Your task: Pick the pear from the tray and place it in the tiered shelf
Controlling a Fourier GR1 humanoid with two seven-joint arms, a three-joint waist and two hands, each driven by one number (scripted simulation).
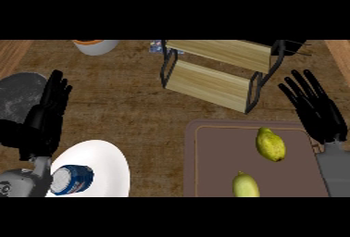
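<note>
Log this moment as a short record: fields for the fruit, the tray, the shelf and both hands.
fruit: two yellow-green fruits, one farther, one at the near edge
tray: brown, holds both
tiered shelf: wooden tiers bare
left hand: open, beside white plate
right hand: open, at the tray's right edge, touching no fruit

Left black hand [49,109] on its grey forearm [21,183]: fingers straight, extended away from the body, near the left edge. Right black hand [315,111] on its grey forearm [335,169]: fingers straight and spread, near the right edge.
</note>
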